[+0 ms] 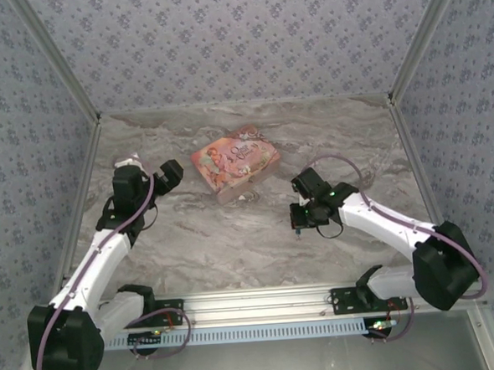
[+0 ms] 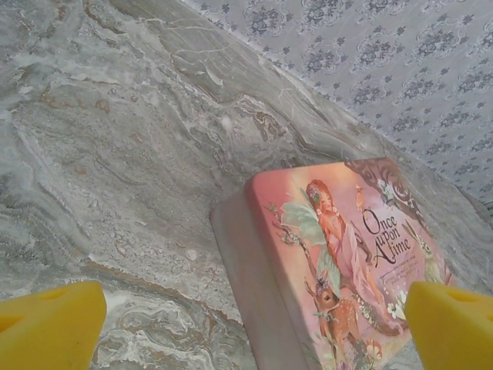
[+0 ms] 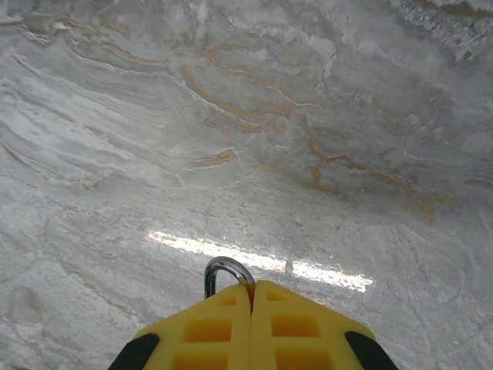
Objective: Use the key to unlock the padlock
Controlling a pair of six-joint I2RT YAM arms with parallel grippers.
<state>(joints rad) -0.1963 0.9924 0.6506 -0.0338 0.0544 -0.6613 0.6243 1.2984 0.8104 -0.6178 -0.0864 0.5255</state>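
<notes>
Marble table (image 1: pixel 234 244), patterned walls. My right gripper (image 3: pixel 251 291) is pressed together on the one padlock (image 3: pixel 225 270), whose silver loop pokes straight ahead past the fingertips, low over the table. My left gripper (image 2: pixel 252 327) is spread and holds nothing, facing the one pink box (image 2: pixel 339 254), so I judge it's the arm free for the key.

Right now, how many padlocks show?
1: the tiny padlock with silvery shackle, clamped in the right claw; its body is hidden. The pink illustrated box could hide more.
</notes>
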